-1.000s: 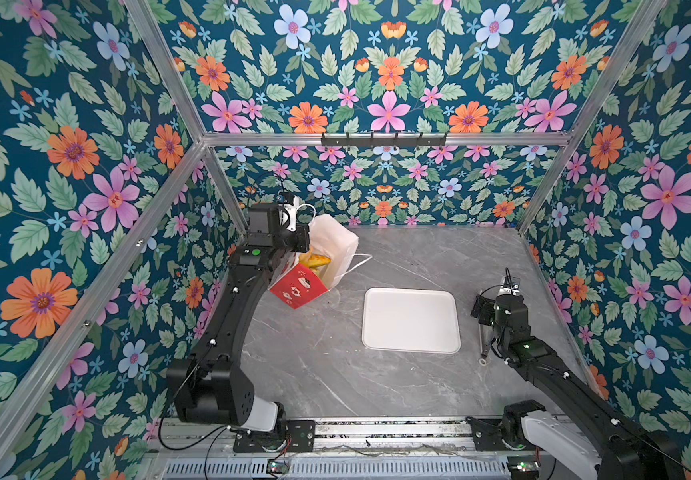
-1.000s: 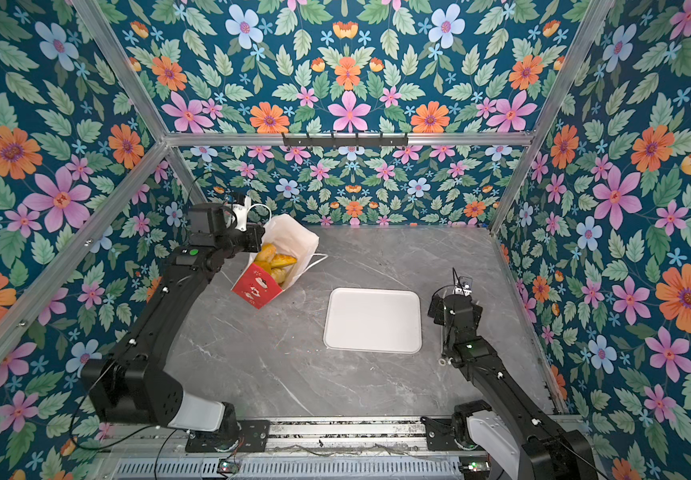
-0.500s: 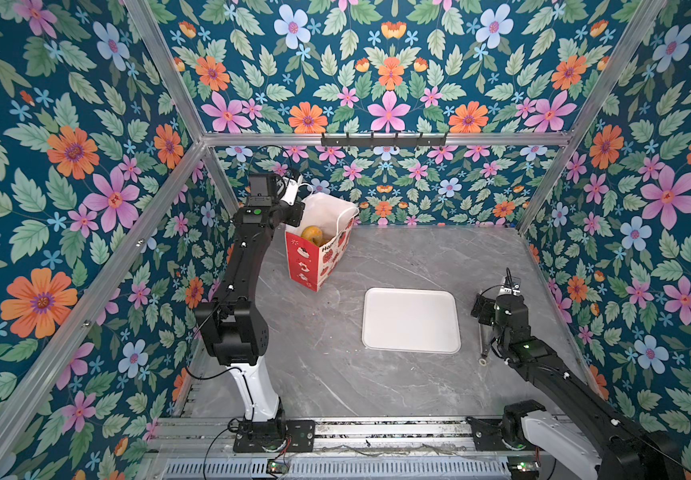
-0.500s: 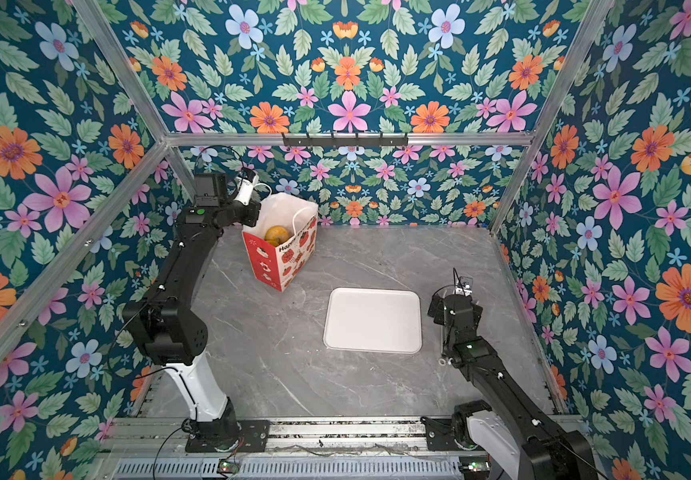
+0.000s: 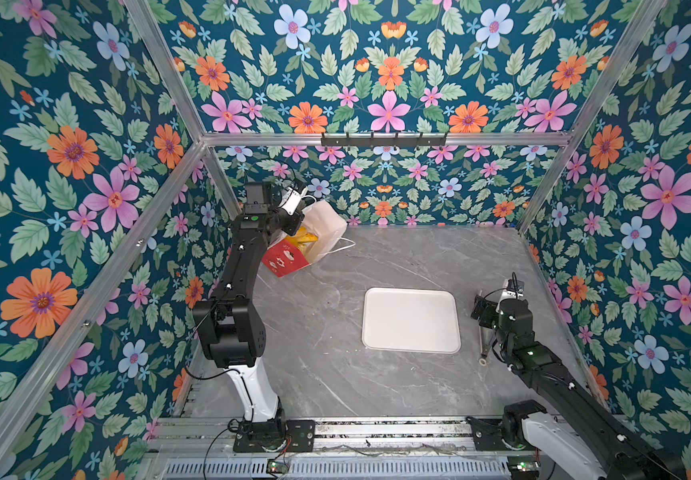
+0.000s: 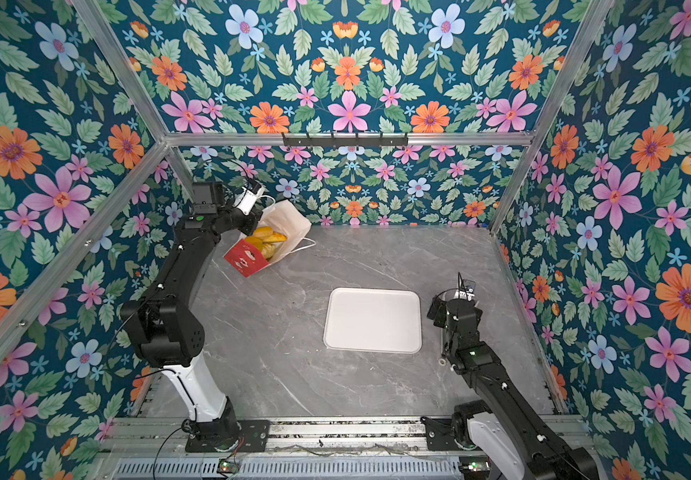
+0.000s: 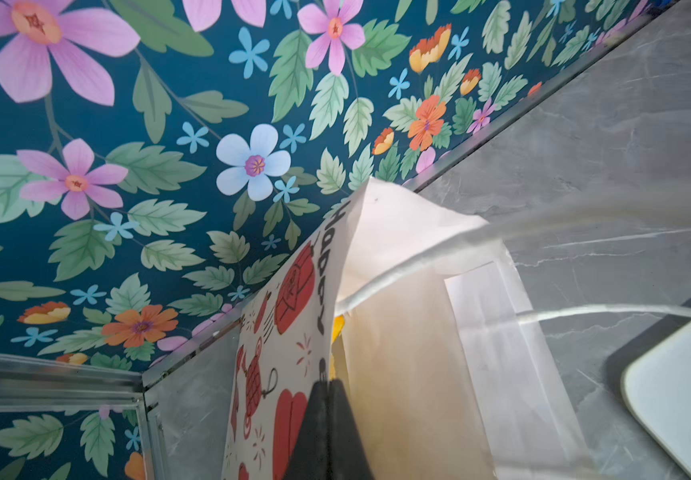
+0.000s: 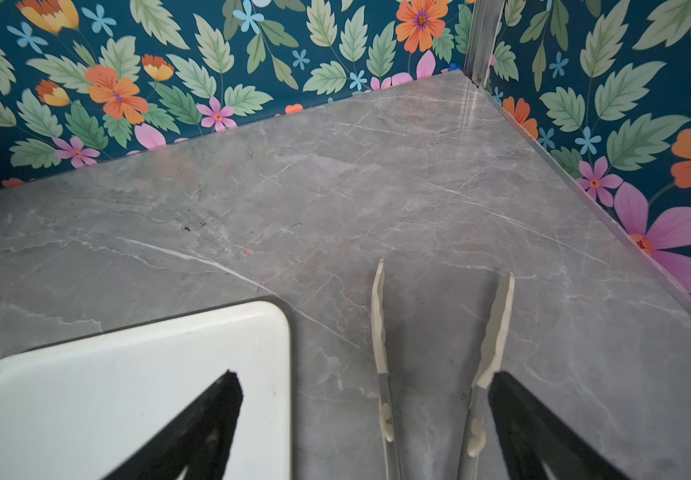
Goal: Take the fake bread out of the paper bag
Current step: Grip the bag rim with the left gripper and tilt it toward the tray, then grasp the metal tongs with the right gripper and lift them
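So, where our arms sit right now: our left arm (image 5: 241, 270) stands tall off its base, elbow bent, with the forearm reaching up and away from us and the wrist turned in toward the middle. Our left gripper (image 7: 329, 386) has its jaws squeezed tight together, pinching the rim of the paper bag (image 7: 290, 332). Our right arm (image 5: 543, 365) is folded low on the right side, its long link lying nearly flat and the wrist down low, aimed away from the base. Our right gripper (image 8: 364, 376) has its jaws spread wide apart, and both black fingers (image 8: 206, 419) show in the wrist view.
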Controlling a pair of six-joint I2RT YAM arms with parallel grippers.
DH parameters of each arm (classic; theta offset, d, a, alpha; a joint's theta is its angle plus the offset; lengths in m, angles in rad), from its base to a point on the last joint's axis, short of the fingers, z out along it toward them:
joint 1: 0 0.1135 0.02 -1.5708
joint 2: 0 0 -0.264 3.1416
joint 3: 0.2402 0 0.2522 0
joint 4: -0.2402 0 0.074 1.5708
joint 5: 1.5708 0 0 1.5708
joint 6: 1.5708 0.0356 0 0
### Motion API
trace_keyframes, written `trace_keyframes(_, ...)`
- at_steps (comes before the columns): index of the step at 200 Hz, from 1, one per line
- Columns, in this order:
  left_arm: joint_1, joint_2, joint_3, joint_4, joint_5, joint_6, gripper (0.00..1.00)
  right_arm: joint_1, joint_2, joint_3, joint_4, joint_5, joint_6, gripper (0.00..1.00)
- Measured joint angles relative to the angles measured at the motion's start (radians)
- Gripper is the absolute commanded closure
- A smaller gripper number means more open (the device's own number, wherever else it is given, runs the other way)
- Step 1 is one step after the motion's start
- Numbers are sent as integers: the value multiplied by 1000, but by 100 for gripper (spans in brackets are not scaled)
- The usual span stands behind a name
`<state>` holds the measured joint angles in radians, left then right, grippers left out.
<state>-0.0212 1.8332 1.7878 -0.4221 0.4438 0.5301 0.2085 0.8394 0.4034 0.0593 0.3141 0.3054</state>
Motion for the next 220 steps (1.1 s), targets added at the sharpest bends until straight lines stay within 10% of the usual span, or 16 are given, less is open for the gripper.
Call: trace_keyframes(220,-279,-470,-797,409,-102,-241,100,-71,57,202,-462,41,188,1)
